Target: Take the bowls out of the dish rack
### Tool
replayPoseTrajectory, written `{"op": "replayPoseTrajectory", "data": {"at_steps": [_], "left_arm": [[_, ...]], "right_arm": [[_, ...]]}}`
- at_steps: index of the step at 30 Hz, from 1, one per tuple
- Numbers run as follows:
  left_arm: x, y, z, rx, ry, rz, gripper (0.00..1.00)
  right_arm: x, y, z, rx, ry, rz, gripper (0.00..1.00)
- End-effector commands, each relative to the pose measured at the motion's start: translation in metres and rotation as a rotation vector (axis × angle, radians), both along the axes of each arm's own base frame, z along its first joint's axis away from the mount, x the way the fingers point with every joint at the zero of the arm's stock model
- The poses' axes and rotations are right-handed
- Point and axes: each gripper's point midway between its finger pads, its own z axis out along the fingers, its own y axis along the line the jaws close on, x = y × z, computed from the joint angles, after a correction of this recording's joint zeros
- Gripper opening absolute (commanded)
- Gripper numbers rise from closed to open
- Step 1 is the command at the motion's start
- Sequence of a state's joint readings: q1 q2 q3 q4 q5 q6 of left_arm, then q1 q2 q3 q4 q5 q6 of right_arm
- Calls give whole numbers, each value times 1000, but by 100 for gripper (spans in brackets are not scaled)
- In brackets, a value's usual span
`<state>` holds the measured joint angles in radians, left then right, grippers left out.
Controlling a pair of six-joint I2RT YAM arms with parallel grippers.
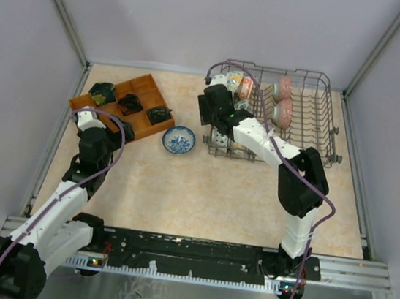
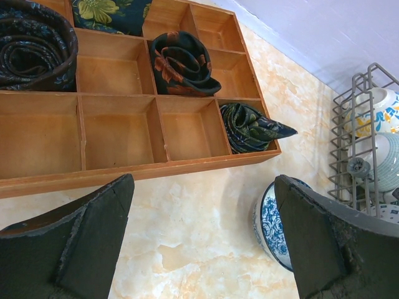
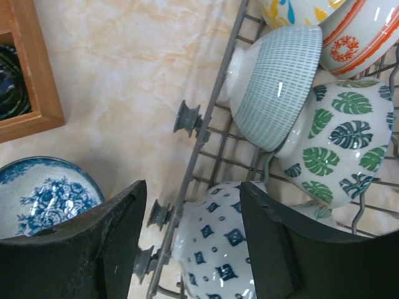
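The grey wire dish rack [image 1: 315,113] stands at the back right and holds several bowls. My right gripper [image 1: 214,125] is open over the rack's left front corner; in its wrist view [image 3: 190,243] the jaws straddle the rack wall and a white bowl with blue diamonds [image 3: 218,249]. Beside it lie a pale teal bowl [image 3: 274,81], a green leaf bowl [image 3: 340,143] and an orange striped bowl [image 3: 361,37]. A blue-white floral bowl [image 1: 179,140] sits on the table, also in view [image 3: 43,196] [image 2: 268,224]. My left gripper [image 1: 118,128] is open and empty [image 2: 202,243].
A brown wooden compartment tray [image 1: 128,103] with rolled dark cloths [image 2: 181,62] lies at the back left, just beyond my left gripper. Two pink bowls [image 1: 284,101] stand in the rack's far part. Grey walls enclose the table.
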<state>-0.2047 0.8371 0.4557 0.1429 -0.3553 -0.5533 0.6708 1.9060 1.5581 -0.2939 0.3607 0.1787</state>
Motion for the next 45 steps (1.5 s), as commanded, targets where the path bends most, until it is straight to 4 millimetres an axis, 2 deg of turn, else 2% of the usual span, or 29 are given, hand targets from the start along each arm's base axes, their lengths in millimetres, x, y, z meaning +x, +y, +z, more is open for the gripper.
{"op": "replayPoseTrajectory", "data": {"at_steps": [1,5,8,10,13,16,19,23,30,37,42,45], "left_arm": [[3,1,1,-1,-19,2,99],[5,-1,-1,-4,-14,-6,99],[5,-1,-1,-6,-13,-7,99],[6,-2,-1,-9,-15,-9,99],[6,-3,-1,-15,-19,-15,99],[6,-5,0,-22,-24,-22,99],[6,-7,1,-30,-28,-33,99],[6,-10,2,-39,-33,-43,99],[6,-12,0,-44,-32,-53,99],[11,-21,-1,-55,-35,-97,99],[13,-23,-4,-56,-28,-106,99],[14,-23,-2,-56,-33,-105,99]], "right_arm": [[-9,13,31,42,-83,12,62],[-19,3,37,54,-98,-1,62],[-28,-16,47,35,-121,-45,63],[-39,-33,68,43,-157,-75,64],[-60,-54,86,67,-196,-84,67],[-82,-74,90,68,-200,-88,70],[-100,-83,94,94,-201,-66,71],[-112,-107,81,65,-152,-140,71],[-105,-177,42,63,-51,-323,71],[-90,-209,8,68,22,-402,71],[-76,-241,-6,78,61,-513,71],[-70,-254,-11,130,68,-542,71]]}}
